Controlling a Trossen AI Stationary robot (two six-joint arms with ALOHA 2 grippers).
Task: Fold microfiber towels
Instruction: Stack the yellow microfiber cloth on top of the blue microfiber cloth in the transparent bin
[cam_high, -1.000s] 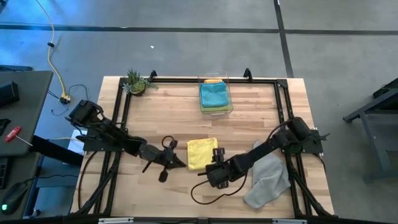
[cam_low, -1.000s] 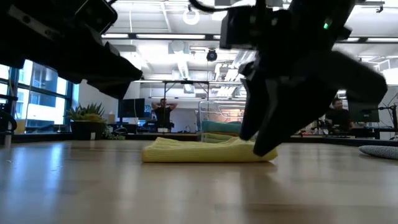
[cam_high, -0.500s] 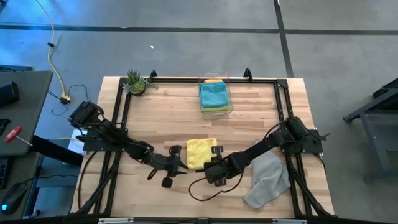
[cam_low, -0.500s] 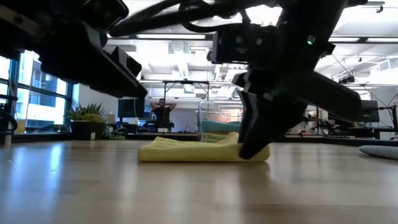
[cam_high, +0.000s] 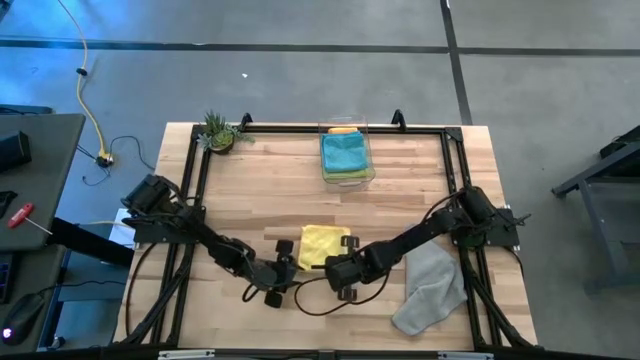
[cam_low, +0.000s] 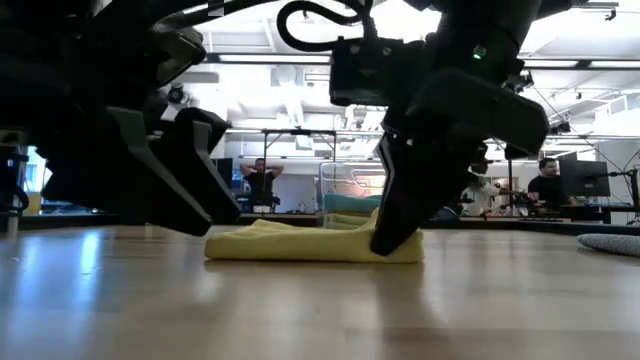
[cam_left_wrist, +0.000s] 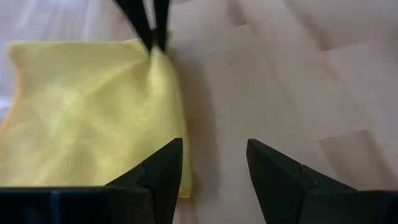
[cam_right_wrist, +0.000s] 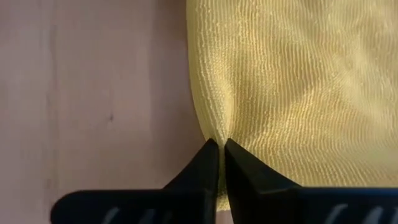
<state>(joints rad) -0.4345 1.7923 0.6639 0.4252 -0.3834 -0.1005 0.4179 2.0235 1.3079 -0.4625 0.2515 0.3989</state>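
Note:
The yellow microfiber towel lies flat on the wooden table near its front middle, in more than one layer. My right gripper is shut on it at its near right corner. My left gripper stands open and low at the towel's near left corner, one finger at the towel's edge; I cannot tell whether it touches. A grey towel lies crumpled at the front right. A teal towel lies in the clear bin, with yellow-green cloth under it and a strip of orange behind. My right gripper pinches the yellow towel's edge at the near right corner between its two fingertips. The fingers slant steeply down from above. The cloth puckers into a small ridge at the pinch, and the rest of the towel lies on the table.
The clear bin stands at the far middle and a small potted plant at the far left corner. A black frame runs along the table's sides. Bare wood lies between the yellow towel and the bin.
My left gripper has gone down toward the yellow towel's near left corner, tipped lower, and opened. My right gripper has shut on the towel's near right corner and rolled a little. The towel has slid slightly toward the table's left.

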